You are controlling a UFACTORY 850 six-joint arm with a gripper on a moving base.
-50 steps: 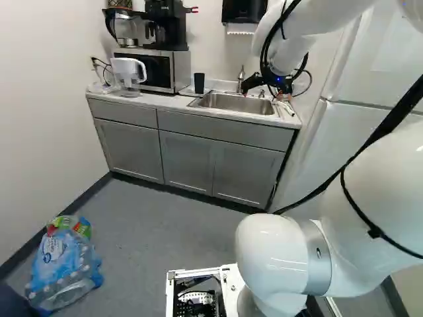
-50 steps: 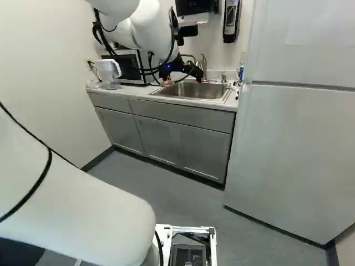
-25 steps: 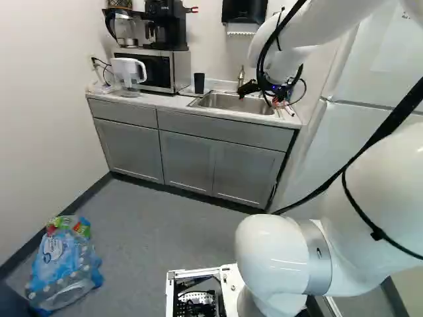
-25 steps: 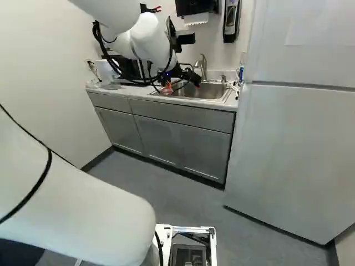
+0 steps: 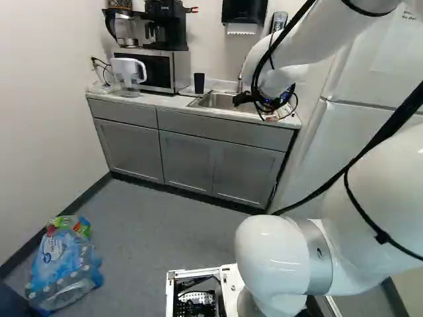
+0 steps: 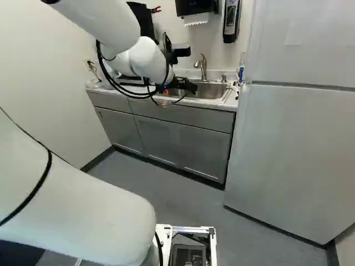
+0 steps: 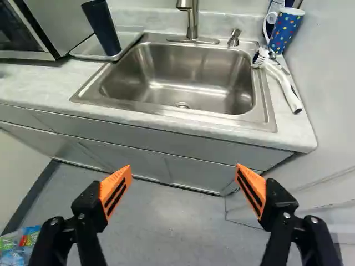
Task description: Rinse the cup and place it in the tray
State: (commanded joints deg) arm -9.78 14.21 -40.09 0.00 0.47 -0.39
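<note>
While the orange-padded black tool (image 7: 184, 168) gaped empty, the tall black cup (image 7: 102, 27) stood ahead-left, on the pale rectangular tray (image 7: 87, 50).

We see a sink (image 7: 127, 66) of smooth, shiny metal, a faucet (image 7: 192, 22) of softer metallic shine, a matt, mottled tabletop (image 7: 44, 86), a dark cup (image 7: 104, 30) like dull plastic, and a brush (image 7: 284, 86) with smooth plastic handle
</note>
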